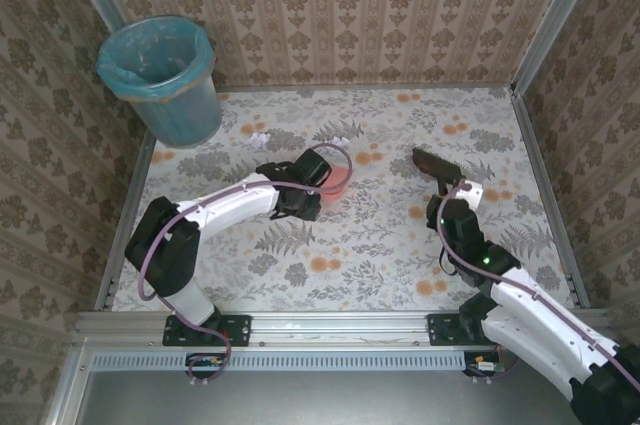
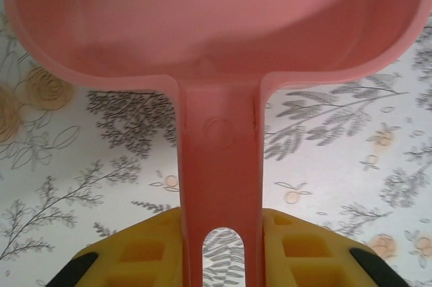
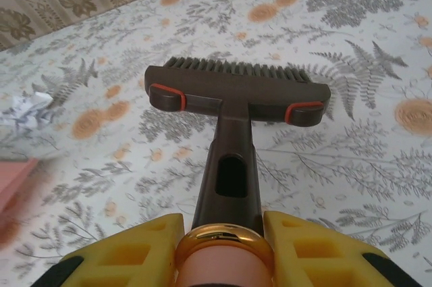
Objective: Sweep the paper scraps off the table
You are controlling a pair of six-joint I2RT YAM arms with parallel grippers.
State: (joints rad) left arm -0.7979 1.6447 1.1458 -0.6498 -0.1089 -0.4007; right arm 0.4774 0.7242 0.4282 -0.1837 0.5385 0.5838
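Left of the brush (image 3: 236,88) your right gripper (image 3: 223,240) clamps lie the paper scraps (image 3: 27,108); your left gripper (image 2: 219,246), gripping the dustpan (image 2: 216,23), sits nearer.

A: Surface colours?
B: Table (image 1: 350,245) cloth is whitish with grey ferns and orange flowers. Walls (image 1: 350,5) brown damask.
A: Tools?
B: Dustpan (image 2: 216,30) pink. Brush (image 3: 236,91) dark brown, red-orange end tabs, gold collar. Bin (image 1: 165,80) teal, teal liner.
A: Rest?
B: Paper scraps (image 1: 260,135) white. Arms (image 1: 225,207) white, black joints, purple cable. Fingers (image 3: 128,253) yellow, black outer patches.
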